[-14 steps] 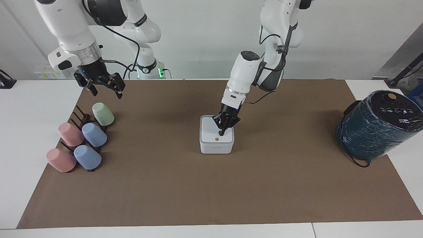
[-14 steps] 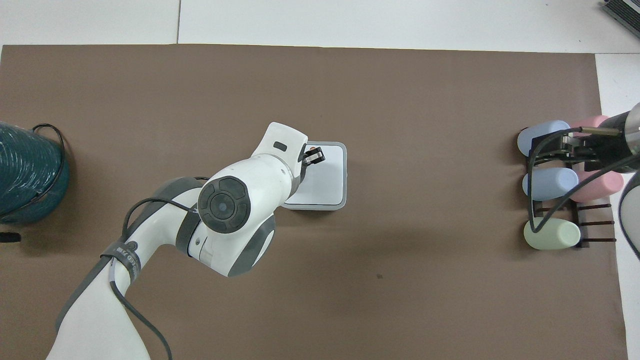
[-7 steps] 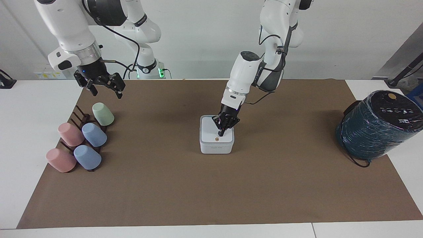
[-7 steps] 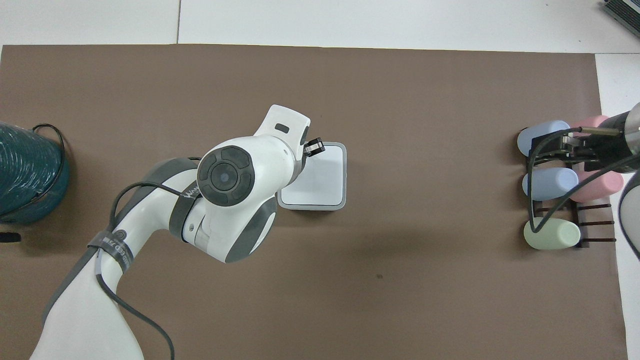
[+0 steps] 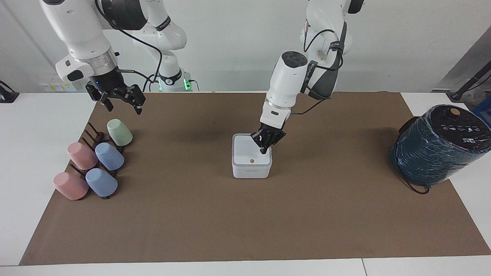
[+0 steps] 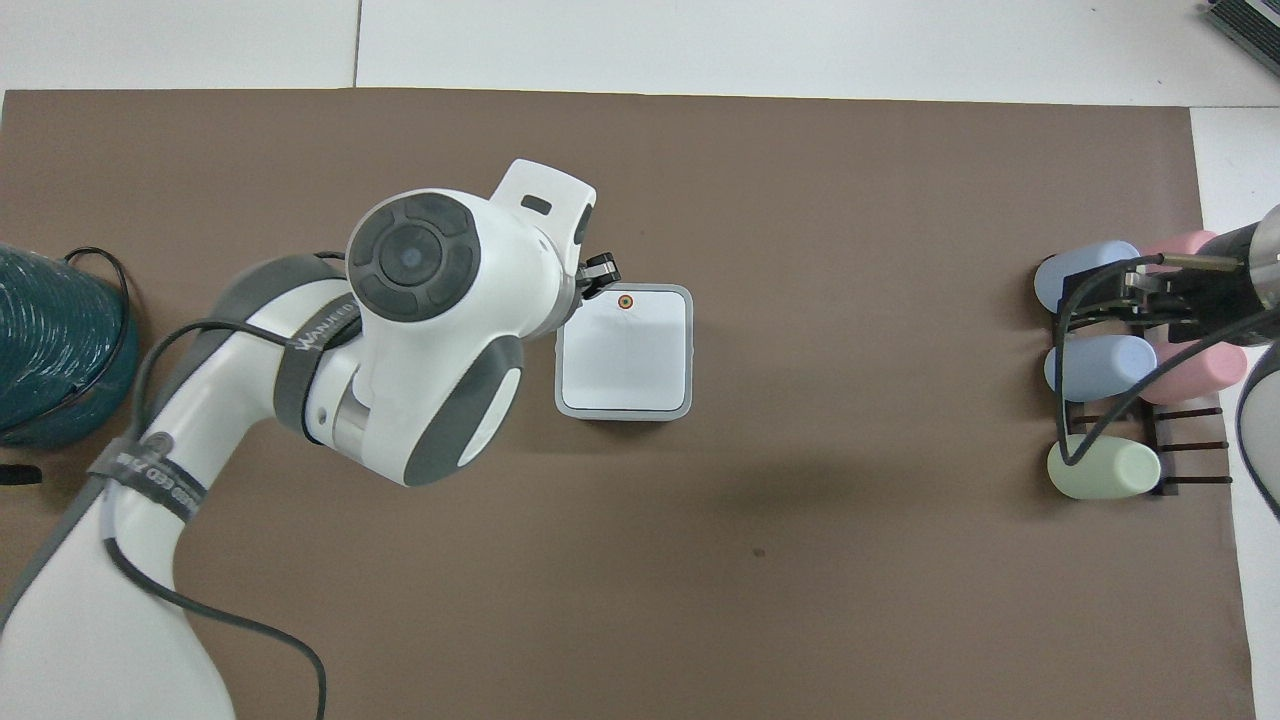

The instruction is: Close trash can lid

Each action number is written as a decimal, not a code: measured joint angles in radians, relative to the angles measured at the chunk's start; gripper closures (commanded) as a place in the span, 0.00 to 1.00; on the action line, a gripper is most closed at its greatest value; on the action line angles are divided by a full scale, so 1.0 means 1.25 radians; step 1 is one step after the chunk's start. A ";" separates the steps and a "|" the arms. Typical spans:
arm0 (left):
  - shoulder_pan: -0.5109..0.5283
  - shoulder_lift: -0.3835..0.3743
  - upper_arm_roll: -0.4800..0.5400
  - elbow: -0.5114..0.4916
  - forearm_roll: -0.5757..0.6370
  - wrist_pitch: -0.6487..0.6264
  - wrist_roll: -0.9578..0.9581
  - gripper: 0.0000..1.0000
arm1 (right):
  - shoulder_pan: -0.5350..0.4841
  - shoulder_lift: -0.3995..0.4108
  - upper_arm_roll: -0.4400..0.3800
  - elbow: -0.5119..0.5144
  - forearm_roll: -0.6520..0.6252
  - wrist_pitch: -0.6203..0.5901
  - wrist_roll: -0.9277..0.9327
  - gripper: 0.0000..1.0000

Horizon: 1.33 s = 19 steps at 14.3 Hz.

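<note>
Lid [image 5: 250,151] flat on trash can [image 5: 251,170]; closing judged complete. Left end effector [image 5: 264,150] clenched, empty, above lid edge. Right end effector [image 5: 123,105] released, waiting. Next: withdrawal upward.

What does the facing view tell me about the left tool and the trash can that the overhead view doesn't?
Facing only: the left tool seen from the side, tip over the lid's edge; touching or just clear is uncertain. The trash can's front wall shows too.

Overhead only: the lid's full square outline, the arm hiding most of the left tool.

Both: the lid lies flat, orange dot uncovered. The right tool waits over the cup rack.
</note>
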State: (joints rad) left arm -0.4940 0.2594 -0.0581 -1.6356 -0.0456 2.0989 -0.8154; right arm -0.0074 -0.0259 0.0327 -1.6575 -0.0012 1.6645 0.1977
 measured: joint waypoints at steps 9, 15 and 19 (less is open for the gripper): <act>0.270 -0.088 0.009 0.133 -0.003 -0.392 0.434 0.13 | 0.000 0.000 0.000 0.000 0.000 0.000 0.000 0.00; 0.336 -0.117 0.012 0.133 -0.003 -0.419 0.515 0.00 | 0.000 0.000 0.000 0.000 0.000 0.000 0.000 0.00; 0.336 -0.117 0.027 0.133 -0.002 -0.419 0.550 0.00 | 0.000 0.000 0.000 0.000 0.000 0.000 0.000 0.00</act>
State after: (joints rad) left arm -0.0736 0.1130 -0.0248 -1.4695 -0.0480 1.5746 -0.1280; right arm -0.0074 -0.0259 0.0327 -1.6576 -0.0012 1.6645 0.1977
